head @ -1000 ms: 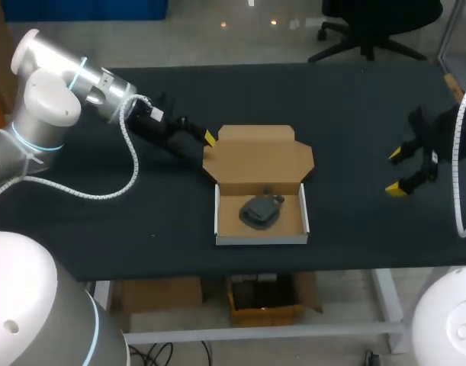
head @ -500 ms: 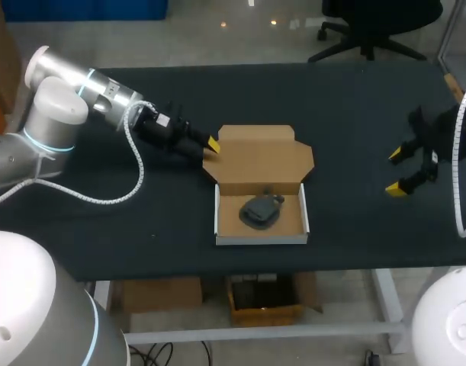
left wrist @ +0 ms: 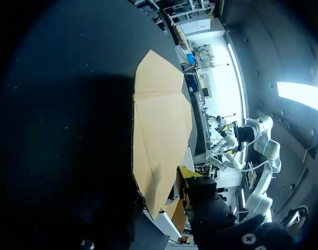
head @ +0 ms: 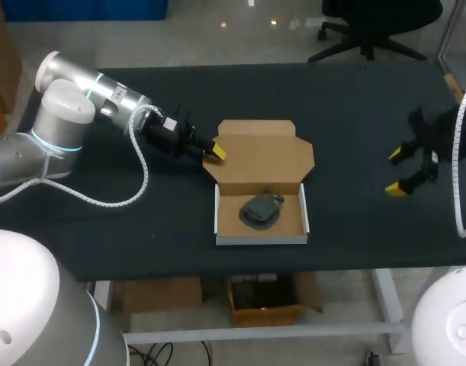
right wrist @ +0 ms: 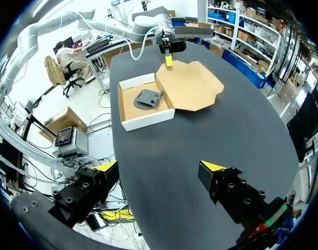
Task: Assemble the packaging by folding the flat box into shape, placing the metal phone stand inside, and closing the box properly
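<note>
- The left end effector [head: 216, 151] has slid in across the desk [head: 355, 107] and now sits at the left corner of the lid [head: 259, 156], seemingly touching it. It is partly closed, but I cannot tell whether it is still closing.
- The lid's far edge sits slightly further back than a second ago, so it has probably been nudged or is starting to lift.
- The phone stand [head: 261, 211] lies inside the box [head: 261, 239] and has not moved.
- The right end effector [head: 400, 171] is spread and empty at the desk's right side, well apart from the box, where it was before.
- Reading: folding and loading look done, and closing the lid is just beginning.

A black table [head: 355, 114] carries 1 open cardboard box [head: 259, 162].
</note>
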You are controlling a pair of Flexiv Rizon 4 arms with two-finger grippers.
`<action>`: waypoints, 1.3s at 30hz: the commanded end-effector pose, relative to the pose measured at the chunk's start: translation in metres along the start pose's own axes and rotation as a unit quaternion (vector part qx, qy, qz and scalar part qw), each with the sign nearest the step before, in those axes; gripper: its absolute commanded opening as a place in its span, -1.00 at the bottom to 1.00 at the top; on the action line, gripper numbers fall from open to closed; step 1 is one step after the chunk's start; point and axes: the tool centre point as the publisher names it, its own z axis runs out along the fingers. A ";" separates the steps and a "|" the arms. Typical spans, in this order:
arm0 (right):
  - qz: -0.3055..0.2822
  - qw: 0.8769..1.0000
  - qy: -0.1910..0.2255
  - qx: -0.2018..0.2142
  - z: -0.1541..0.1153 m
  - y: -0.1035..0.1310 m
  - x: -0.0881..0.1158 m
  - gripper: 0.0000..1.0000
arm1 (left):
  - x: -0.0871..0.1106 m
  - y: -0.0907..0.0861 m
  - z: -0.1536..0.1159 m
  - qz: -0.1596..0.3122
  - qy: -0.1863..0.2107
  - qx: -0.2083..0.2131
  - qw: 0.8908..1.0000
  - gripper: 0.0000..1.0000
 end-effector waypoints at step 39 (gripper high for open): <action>0.000 1.000 0.000 0.000 -0.001 0.000 0.000 1.00 | 0.006 0.000 -0.001 0.158 0.015 -0.024 0.987 -1.00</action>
